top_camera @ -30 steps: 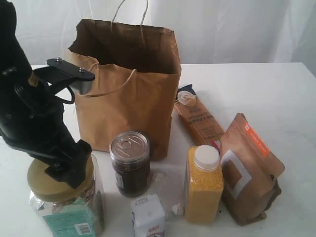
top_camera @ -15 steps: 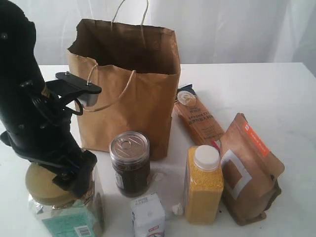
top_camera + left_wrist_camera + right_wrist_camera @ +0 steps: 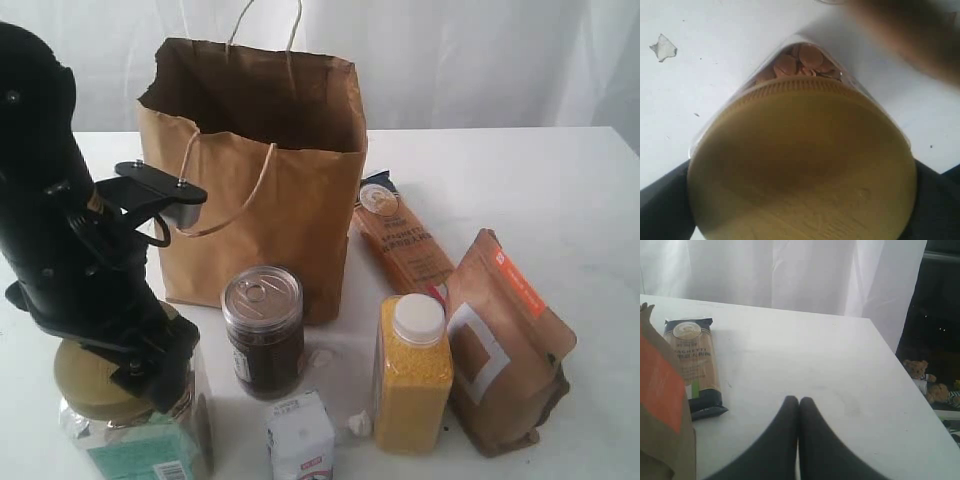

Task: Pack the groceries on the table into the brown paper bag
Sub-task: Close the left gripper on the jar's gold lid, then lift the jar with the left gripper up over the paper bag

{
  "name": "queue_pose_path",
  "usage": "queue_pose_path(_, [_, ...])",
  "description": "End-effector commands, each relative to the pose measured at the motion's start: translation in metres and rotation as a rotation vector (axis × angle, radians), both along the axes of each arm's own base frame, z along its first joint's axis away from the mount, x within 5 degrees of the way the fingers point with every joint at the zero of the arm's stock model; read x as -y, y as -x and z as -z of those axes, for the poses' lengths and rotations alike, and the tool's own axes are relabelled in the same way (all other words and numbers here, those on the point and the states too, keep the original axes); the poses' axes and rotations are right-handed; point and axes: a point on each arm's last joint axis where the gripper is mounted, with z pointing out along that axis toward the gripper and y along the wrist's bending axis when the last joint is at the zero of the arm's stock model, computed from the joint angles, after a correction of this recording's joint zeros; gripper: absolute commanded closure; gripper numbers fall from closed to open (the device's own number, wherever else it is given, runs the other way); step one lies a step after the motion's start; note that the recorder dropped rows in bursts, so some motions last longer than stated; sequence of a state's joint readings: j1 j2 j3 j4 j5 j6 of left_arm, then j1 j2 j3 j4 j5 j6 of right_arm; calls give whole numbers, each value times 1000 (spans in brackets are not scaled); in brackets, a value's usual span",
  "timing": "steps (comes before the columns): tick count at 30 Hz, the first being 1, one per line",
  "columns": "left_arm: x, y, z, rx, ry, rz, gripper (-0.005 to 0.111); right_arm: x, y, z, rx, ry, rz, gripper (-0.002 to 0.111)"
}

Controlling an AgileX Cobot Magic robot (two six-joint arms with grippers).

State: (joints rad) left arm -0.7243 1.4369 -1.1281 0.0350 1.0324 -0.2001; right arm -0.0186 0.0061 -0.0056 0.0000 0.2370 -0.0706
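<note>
Exterior view, dark jar [image 3: 263, 325] just beside clear jar [image 3: 140, 440], bag [image 3: 270, 210] behind, carton [image 3: 300, 440] near

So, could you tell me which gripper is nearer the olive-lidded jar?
Left. The left gripper straddles the olive-lidded jar, open; the right gripper, shut, is out of the exterior view.

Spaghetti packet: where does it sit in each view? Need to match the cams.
Exterior: the long spaghetti packet lies flat, right of the brown paper bag and behind the brown orange-labelled pouch.
Left wrist: not in it; the clear jar with olive lid fills the frame.
Right wrist: the packet lies flat next to the pouch.
Shared landmark: the pouch's orange label, in the exterior and right wrist views.
</note>
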Motion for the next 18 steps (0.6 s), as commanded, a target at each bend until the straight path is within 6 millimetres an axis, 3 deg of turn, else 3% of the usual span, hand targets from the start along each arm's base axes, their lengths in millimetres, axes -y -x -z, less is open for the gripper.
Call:
queue_pose_path(1, [1,5,4,-48,-9,3,60,0,0,1,8,5,2,108])
queue_pose_path(4, [-1,7,4,-66,-26,19,102,0,0,1,8,5,2,108])
queue_pose_path(5, [-2,8,3,-70,-30,35,106,0,0,1,8,5,2,108])
queue_pose_path(9, [-14,16,-18,19,-9,51,107,0,0,1,8,5,2,108])
queue_pose_path(11, [-24,20,-38,97,-15,46,107,0,0,1,8,5,2,108])
queue_pose_path(13, [-37,25,-65,159,-39,4,107,0,0,1,8,5,2,108])
queue_pose_path(15, [-47,25,-107,329,-2,-12,107,0,0,1,8,5,2,108])
queue_pose_path(18, [-59,28,-148,492,44,-40,107,0,0,1,8,5,2,108])
